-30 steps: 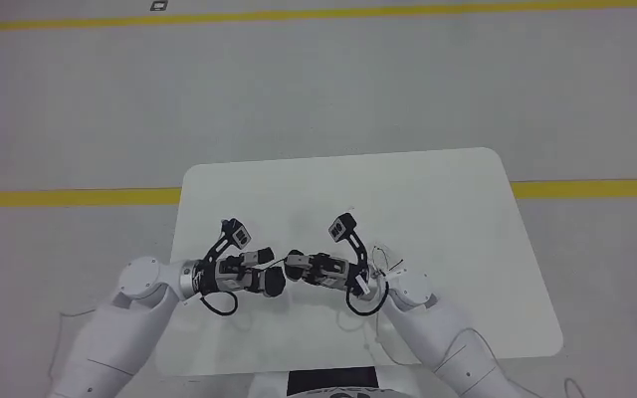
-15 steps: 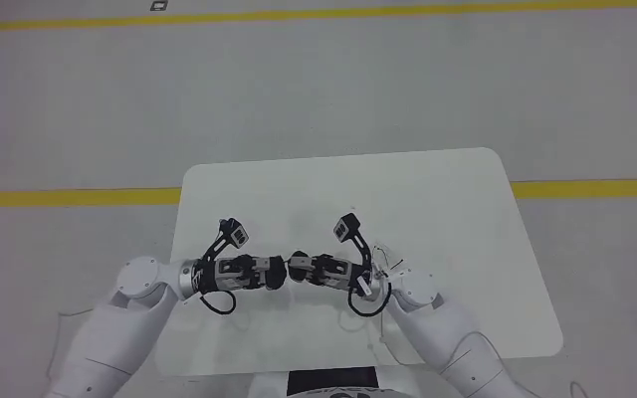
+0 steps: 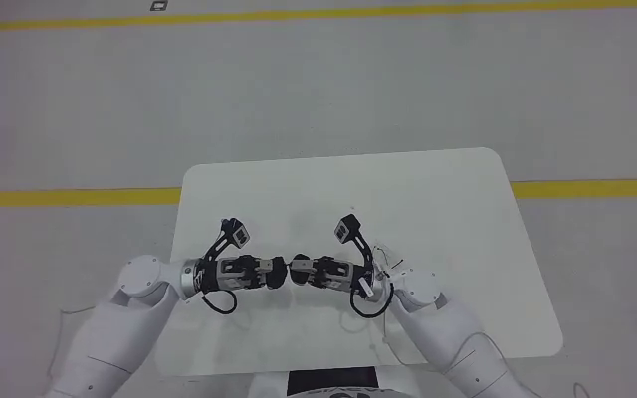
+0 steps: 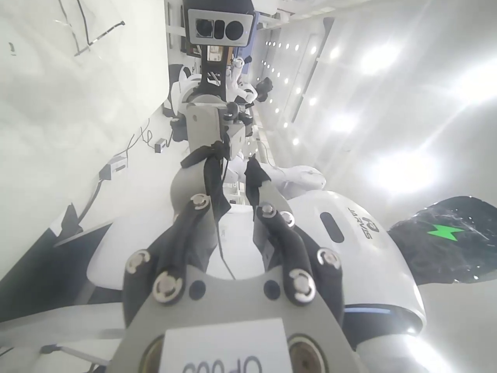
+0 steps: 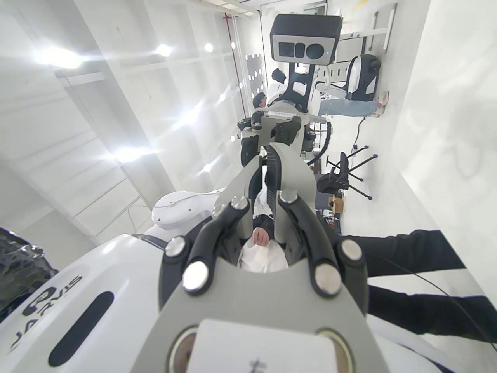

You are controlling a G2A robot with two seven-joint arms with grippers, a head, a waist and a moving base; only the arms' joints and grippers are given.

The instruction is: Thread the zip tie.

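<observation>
Over near edge of white rounded table (image 3: 448, 189), R gripper (image 5: 268, 157) pinches thin black plastic zip tie (image 4: 221, 234); L gripper (image 4: 233, 182) is spread around its tail (head hidden). We judge threading unfinished.

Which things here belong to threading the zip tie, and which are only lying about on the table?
Belonging to the job:
- the thin black plastic zip tie, running between the two hands
- the left hand, open around it
- the right hand, shut on it

Only lying about:
- the loose thin black strips, perhaps spare ties, on the white rectangular table
</observation>
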